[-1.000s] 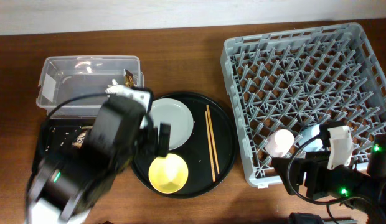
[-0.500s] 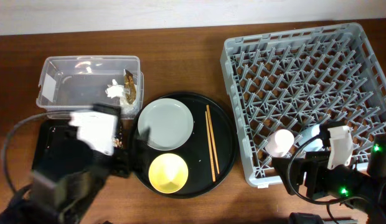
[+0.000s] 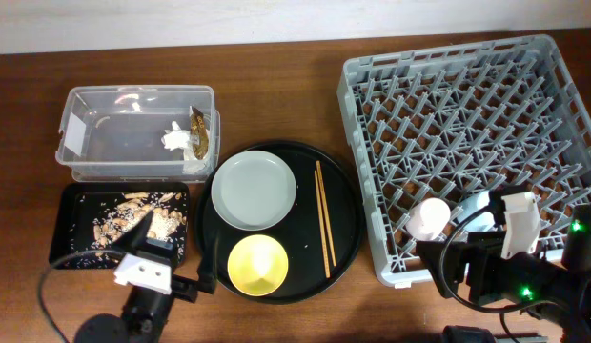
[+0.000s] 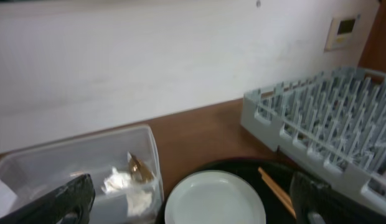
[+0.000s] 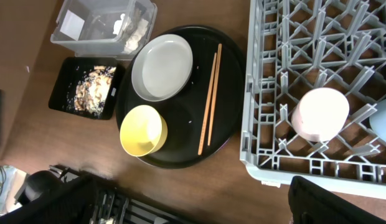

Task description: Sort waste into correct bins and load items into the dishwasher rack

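The clear tub point(image 3: 133, 91) holds the white tissue point(image 3: 174, 141) and the shiny wrapper point(image 3: 199, 133). The shallow black tray point(image 3: 71, 238) holds the food scraps point(image 3: 133, 214). The grey plate point(image 3: 254, 189), yellow bowl point(image 3: 257, 265) and chopsticks point(image 3: 324, 214) lie on the round black tray point(image 3: 345, 205). The pink cup point(image 3: 431, 217) stands in the grey rack point(image 3: 448, 105), with the light-blue cup point(image 3: 477, 202) beside it, partly hidden by my right arm. My left gripper point(image 4: 190, 205) is open and empty, pulled back at the front left. My right gripper point(image 5: 193, 205) is open and empty, high over the rack's front edge.
My left arm point(image 3: 148, 276) sits at the table's front edge, just in front of the black tray and beside the yellow bowl. My right arm point(image 3: 505, 267) overhangs the rack's front right corner. A white wall runs behind the table.
My left arm has drawn back from over the tub and black tray to the front edge, uncovering the food scraps. The right arm has not moved.
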`<state>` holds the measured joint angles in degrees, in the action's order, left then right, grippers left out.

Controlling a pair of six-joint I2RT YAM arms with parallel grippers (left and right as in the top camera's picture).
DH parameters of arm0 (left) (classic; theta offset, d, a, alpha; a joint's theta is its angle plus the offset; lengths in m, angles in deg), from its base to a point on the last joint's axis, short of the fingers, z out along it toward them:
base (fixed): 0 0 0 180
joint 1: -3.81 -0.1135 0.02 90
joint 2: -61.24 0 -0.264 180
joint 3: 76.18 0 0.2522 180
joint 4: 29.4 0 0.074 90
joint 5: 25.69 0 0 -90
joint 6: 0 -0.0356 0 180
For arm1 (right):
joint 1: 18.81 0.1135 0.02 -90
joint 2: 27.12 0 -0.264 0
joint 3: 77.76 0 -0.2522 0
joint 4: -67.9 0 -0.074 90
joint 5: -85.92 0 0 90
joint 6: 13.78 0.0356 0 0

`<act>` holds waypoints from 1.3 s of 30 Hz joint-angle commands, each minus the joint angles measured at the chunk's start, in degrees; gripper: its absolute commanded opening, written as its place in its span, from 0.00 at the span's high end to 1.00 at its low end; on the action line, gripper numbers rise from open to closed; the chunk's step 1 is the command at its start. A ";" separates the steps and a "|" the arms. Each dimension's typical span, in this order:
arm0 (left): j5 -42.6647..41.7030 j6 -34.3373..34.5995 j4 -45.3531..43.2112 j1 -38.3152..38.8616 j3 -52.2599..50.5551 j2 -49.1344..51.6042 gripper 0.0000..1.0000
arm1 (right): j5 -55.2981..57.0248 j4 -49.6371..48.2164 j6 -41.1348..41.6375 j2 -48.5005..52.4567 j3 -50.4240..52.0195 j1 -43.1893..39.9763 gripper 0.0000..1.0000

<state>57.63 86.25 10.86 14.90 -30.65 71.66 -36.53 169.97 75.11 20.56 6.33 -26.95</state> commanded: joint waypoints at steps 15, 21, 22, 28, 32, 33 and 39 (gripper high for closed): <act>-5.57 -0.85 -23.02 -0.44 -31.23 -10.12 0.01 | 0.13 -0.02 0.02 0.04 0.04 0.37 0.01; -5.57 -0.85 -23.02 -0.44 -31.23 -10.08 0.01 | 0.13 0.00 0.02 0.04 0.04 0.37 0.01; -5.57 -0.85 -23.02 -0.44 -31.23 -10.08 0.01 | 0.13 -0.02 0.02 0.04 0.04 0.37 0.01; -5.57 -0.87 -23.02 -0.44 -31.23 -10.08 0.01 | 0.31 -0.24 0.02 0.04 0.04 0.37 0.01; -5.57 -0.85 -23.02 -0.44 -31.23 -10.08 0.01 | 0.31 -0.24 0.02 0.04 0.04 0.37 0.01; -5.57 -0.87 -23.02 -0.44 -31.23 -10.08 0.01 | 0.31 -0.24 0.02 0.04 0.04 0.35 0.01; -5.57 -0.85 -23.02 -0.44 -31.23 -10.08 0.01 | -4.48 -2.97 -0.02 0.09 0.04 0.37 0.00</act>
<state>53.28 85.90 -12.44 14.86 -61.77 62.04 -37.66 167.09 75.09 20.59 6.33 -26.95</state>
